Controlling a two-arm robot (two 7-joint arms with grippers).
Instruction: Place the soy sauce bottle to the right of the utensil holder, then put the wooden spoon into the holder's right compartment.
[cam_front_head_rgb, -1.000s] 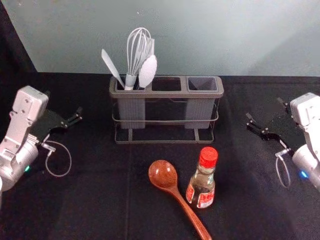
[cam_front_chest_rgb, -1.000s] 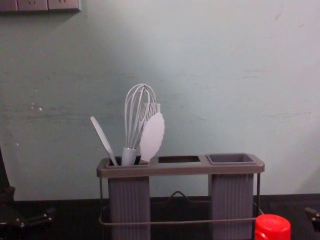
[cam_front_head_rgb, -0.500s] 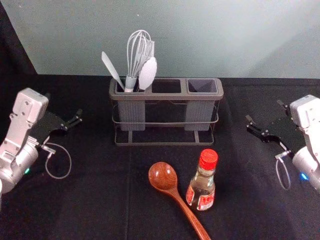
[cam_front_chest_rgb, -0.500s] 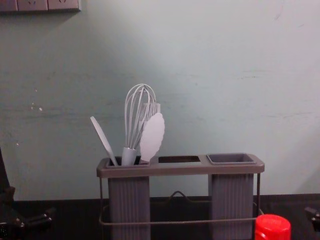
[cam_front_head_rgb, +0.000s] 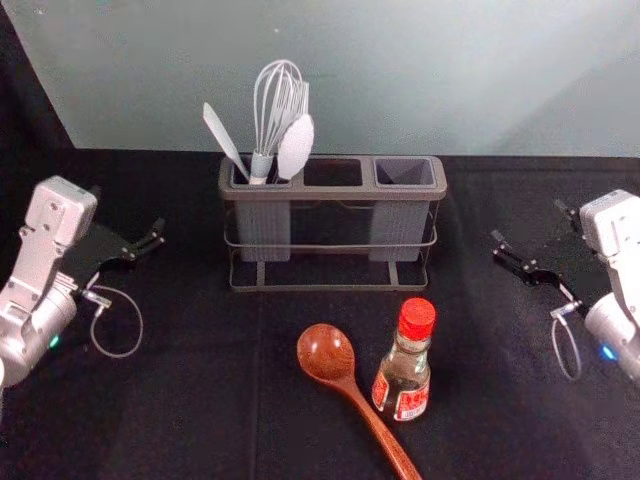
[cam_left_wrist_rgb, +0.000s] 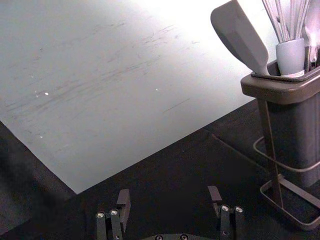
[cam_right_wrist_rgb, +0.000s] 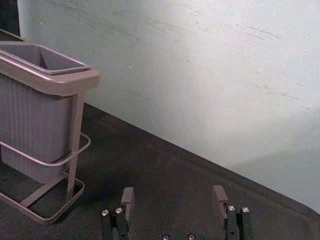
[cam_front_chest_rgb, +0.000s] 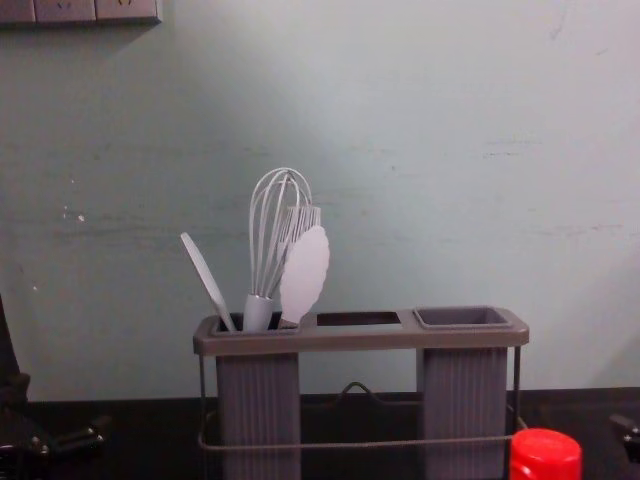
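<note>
The soy sauce bottle (cam_front_head_rgb: 404, 372) with its red cap stands upright in front of the holder's right part; the cap (cam_front_chest_rgb: 546, 456) shows low in the chest view. Just left of the bottle lies the wooden spoon (cam_front_head_rgb: 328, 353), its handle angled toward the near edge. Behind them is the utensil holder (cam_front_head_rgb: 330, 190); its right compartment (cam_front_head_rgb: 405, 171) holds nothing. My left gripper (cam_front_head_rgb: 128, 212) is left of the holder, open and empty in the left wrist view (cam_left_wrist_rgb: 169, 196). To the holder's right, my right gripper (cam_front_head_rgb: 528, 220) is open and empty, also in the right wrist view (cam_right_wrist_rgb: 173, 194).
A whisk (cam_front_head_rgb: 281, 105), a white spatula (cam_front_head_rgb: 224, 136) and other utensils stand in the holder's left compartment. A pale wall (cam_front_chest_rgb: 420, 150) rises behind the black-covered table (cam_front_head_rgb: 180, 400). Dark cloth stretches between the holder and my right gripper.
</note>
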